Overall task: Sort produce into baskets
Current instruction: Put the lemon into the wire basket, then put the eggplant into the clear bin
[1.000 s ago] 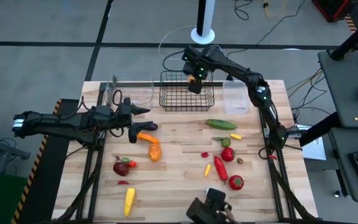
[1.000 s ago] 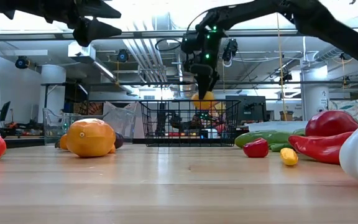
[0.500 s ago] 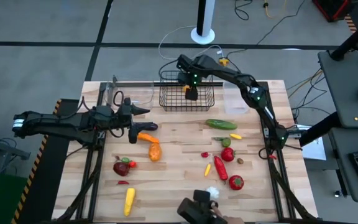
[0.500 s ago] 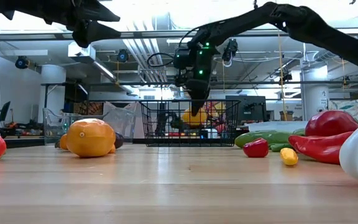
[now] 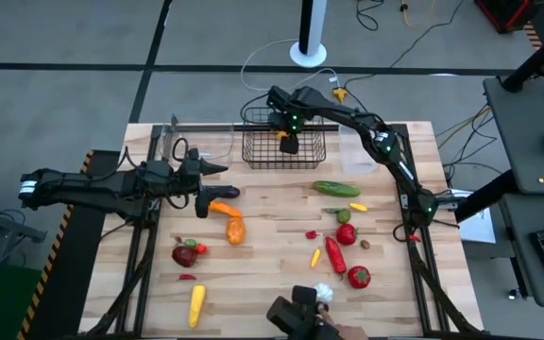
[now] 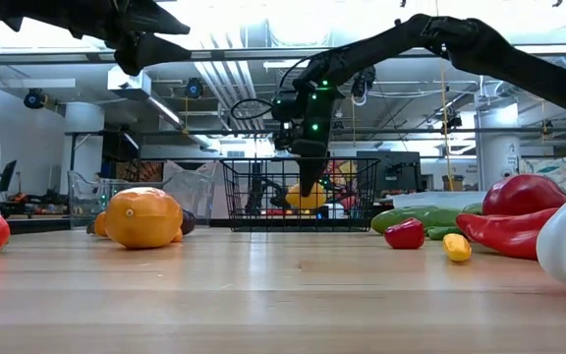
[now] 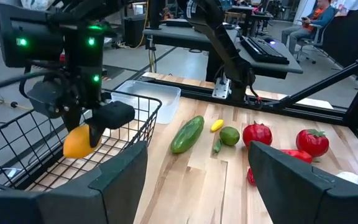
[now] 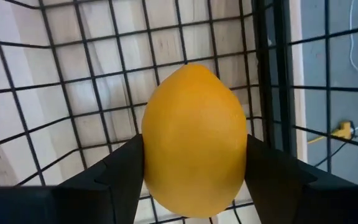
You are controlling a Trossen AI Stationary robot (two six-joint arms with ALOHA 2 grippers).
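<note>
My right gripper [image 5: 289, 144] reaches down into the black wire basket [image 5: 253, 157] at the table's far edge, shut on a yellow-orange round fruit [image 8: 194, 143]. The fruit also shows in the low view [image 6: 308, 197] and the left wrist view [image 7: 79, 142]. My left gripper [image 5: 223, 181] waits open above the table's left part, holding nothing. The rest of the produce lies loose on the table: a green cucumber [image 5: 335, 189], an orange [image 5: 235, 229], a carrot [image 5: 223, 209], corn [image 5: 196, 304], red peppers [image 5: 334, 255] and a tomato [image 5: 358, 277]. My right gripper pinches the yellow-orange fruit's two opposite sides [image 8: 155, 155] between its two fingers [image 8: 120, 171]. The fingers come from above, pointing steeply down. The fruit sits low inside the basket, between the fingers; whether it touches the basket's floor I cannot tell.
A clear bin [image 5: 201, 140] stands left of the wire basket and a smaller clear bin [image 5: 359, 146] right of it. A white garlic [image 5: 322, 293] lies by the near edge. Bare wood shows in the table's middle [image 5: 277, 227].
My right gripper has gone down into the wire basket with the yellow-orange fruit, shifting slightly toward the table's left and rolling a little. The fruit has sunk from above the basket's rim to low inside it.
</note>
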